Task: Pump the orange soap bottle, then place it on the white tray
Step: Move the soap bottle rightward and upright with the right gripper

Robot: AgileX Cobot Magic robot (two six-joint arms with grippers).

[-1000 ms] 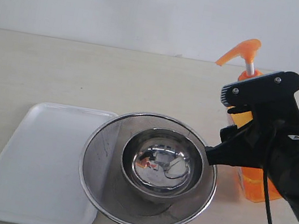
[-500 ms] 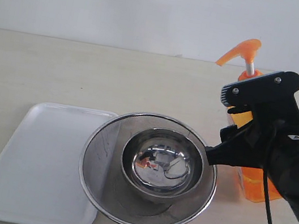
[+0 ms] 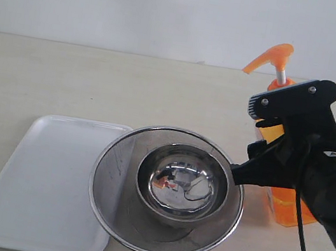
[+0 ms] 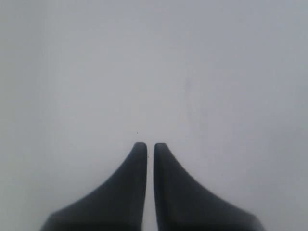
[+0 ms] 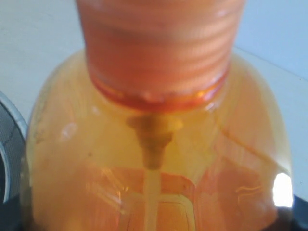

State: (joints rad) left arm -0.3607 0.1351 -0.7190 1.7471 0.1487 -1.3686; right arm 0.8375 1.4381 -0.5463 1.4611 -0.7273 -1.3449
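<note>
Right side of the table (image 3: 66, 76): the orange soap bottle (image 3: 283, 206) is tilted in the right gripper, its top leaning left, just beside the rim of the steel strainer (image 3: 114, 174). It is not on the white tray (image 3: 36, 181). The tray lies well apart on the left, and the strainer, with a polished bowl (image 3: 147, 173) inside it, sits between them and overlaps the tray's right edge.

Bottle appearance: the body is translucent orange plastic and glows brighter at the base. The orange pump head (image 3: 271, 58) has its spout pointing left and sits raised on a pale stem (image 3: 281, 75). The right wrist view is very close and soft. It shows the rounded shoulder (image 5: 154, 159), a ribbed orange collar (image 5: 159, 53) and a pale dip tube (image 5: 151, 192) running down through the liquid. The black arm hides most of the bottle's middle.

Right gripper (image 3: 244, 138): one finger crosses the bottle's shoulder and the other crosses its lower body. They look clamped against the bottle between them.

Left gripper (image 4: 146, 147): the fingers are pressed nearly together with a thin slit between them and nothing in it. They face a blank pale surface.
</note>
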